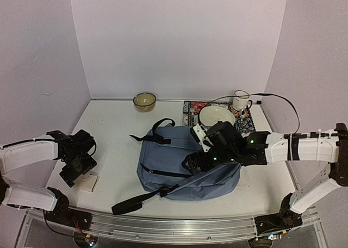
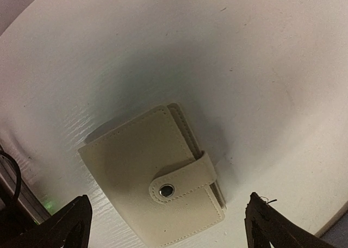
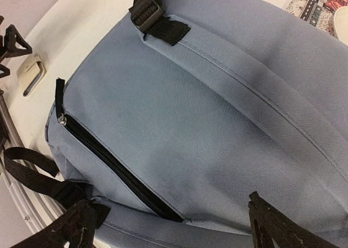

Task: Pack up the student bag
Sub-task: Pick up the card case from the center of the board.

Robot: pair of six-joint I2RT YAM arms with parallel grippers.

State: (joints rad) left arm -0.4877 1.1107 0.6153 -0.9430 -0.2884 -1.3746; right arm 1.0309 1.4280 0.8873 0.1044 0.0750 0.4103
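I am holding the left gripper [image 2: 168, 199] spread wide directly above the cream wallet [image 2: 157, 177], which is lying flat on the table [image 1: 114, 128] at the lower left of the overhead frame. In the left wrist view the wallet is sitting between the two fingers, touching neither, slightly nearer the left-hand one.

In my judgement the step in hand is picking up this wallet for packing. To do it well, I am planning to centre the jaws over the wallet, descend until the tips are reaching the tabletop, and close across its body clear of the snap tab [image 2: 182, 180].

The student bag [image 1: 163, 161] is lying flat at the centre of the overhead frame, right of the wallet and well apart from the left gripper. The right gripper [image 3: 168, 204] is hovering over it, jaws spread, gripping nothing. The front zipper [image 3: 109, 155] is running diagonally between its fingers; I cannot tell whether it is open.

Beyond the bag, a glass bowl [image 1: 144, 100], a white bowl [image 1: 216, 116] and a mug [image 1: 240, 100] are standing along the far edge.
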